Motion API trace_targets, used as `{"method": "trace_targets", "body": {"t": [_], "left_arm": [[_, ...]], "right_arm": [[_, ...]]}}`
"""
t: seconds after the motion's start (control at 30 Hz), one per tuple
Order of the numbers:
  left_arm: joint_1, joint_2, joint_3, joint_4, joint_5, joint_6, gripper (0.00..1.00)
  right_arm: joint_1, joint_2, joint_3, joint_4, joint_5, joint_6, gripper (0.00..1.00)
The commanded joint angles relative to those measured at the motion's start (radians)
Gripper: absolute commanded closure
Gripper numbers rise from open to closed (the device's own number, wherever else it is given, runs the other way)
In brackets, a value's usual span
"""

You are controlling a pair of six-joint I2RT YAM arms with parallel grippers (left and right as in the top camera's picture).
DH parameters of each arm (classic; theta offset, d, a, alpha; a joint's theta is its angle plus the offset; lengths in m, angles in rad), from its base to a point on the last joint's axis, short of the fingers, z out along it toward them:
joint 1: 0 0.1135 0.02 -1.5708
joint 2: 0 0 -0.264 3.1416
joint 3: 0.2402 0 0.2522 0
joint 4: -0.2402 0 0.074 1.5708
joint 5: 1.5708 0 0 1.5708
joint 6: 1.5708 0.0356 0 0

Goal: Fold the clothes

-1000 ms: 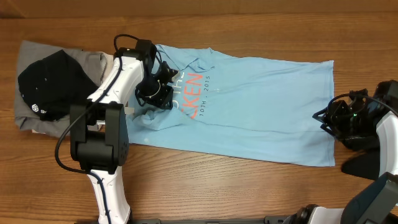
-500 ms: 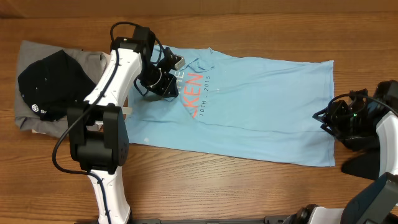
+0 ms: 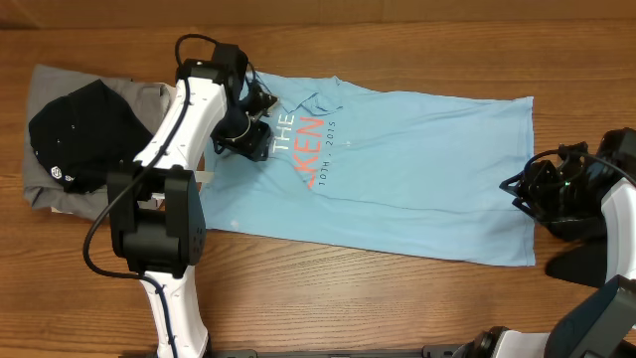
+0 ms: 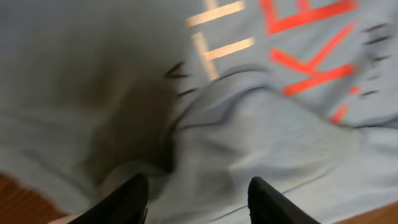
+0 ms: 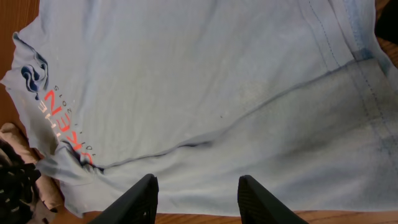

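Observation:
The light-blue T-shirt (image 3: 417,169) lies spread lengthwise across the table, with its red and white print (image 3: 303,139) near the left end. My left gripper (image 3: 256,119) hovers over that left end; in the left wrist view its fingers (image 4: 199,190) are open and empty above a rumpled fold of the T-shirt (image 4: 267,124), and the picture is blurred. My right gripper (image 3: 517,189) rests by the T-shirt's right edge. In the right wrist view its fingers (image 5: 198,186) are open and empty above the T-shirt (image 5: 205,81).
A pile of grey clothes (image 3: 50,85) with a black garment (image 3: 84,129) on top lies at the far left. A beige garment (image 5: 18,146) and the black one (image 5: 12,186) show past the shirt's far end. Bare wood surrounds the shirt.
My left gripper has moved back and slightly left, letting go of the bunched left end of the shirt. That end now lies flatter and more of the print shows. The right arm has not moved.

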Motion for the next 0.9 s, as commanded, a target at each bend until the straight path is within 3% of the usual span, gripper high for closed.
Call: {"method": "trace_targets", "body": {"t": [0.0,0.13,0.2,0.3,0.33,0.5,0.67,0.87], "left_arm": [[0.032,-0.026,-0.026,0.016,-0.161,-0.127,0.41],[0.06,-0.024,-0.097,0.063,-0.064,-0.126,0.41],[0.065,-0.024,-0.135,0.082,-0.003,-0.125,0.46],[0.066,-0.024,-0.156,0.075,0.093,-0.085,0.91],[0.066,-0.025,-0.153,0.063,0.127,-0.068,0.96],[0.066,-0.039,-0.102,-0.03,0.233,-0.045,0.96],[0.065,-0.039,-0.095,-0.176,0.241,-0.042,0.94],[0.065,-0.039,-0.101,-0.267,0.233,-0.043,0.5]], "right_arm": [[0.005,-0.015,0.016,0.005,-0.001,-0.008,0.55],[0.005,-0.015,0.016,0.005,-0.001,-0.008,0.55],[0.005,-0.015,0.016,0.005,-0.001,-0.008,0.55],[0.005,-0.015,0.016,0.005,-0.001,-0.008,0.54],[0.005,-0.015,0.016,0.005,-0.001,-0.008,0.55],[0.005,-0.015,0.016,0.005,-0.001,-0.008,0.54],[0.005,-0.015,0.016,0.007,-0.001,-0.008,0.54],[0.005,-0.015,0.016,0.014,-0.001,-0.008,0.54]]}}
